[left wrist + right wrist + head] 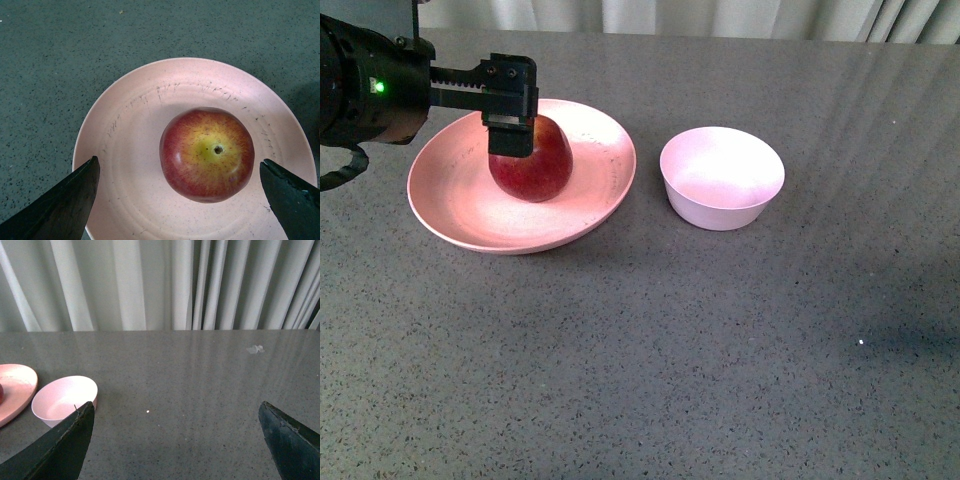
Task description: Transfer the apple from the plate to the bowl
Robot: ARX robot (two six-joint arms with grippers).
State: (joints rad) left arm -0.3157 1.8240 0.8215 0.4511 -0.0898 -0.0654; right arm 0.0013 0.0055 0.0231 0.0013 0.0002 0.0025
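While the left hand (178, 161) gapes, one plate (450, 195) holds one apple (538, 172) beside one bowl (720, 213).

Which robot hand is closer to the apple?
Left. The left hand hangs open right over the apple on the plate. The right hand is open too, off beyond the bowl.

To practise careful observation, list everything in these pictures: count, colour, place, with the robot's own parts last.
apple: one, dark red with a yellow patch at the stem, on the plate
plate: one, pink, on the table, left of the bowl
bowl: one, pale pink-white, empty, on the table
table: one, dark grey, speckled
curtain: one, pale, behind the table
left hand: one, black, open, over the apple
right hand: one, black, open, over bare table
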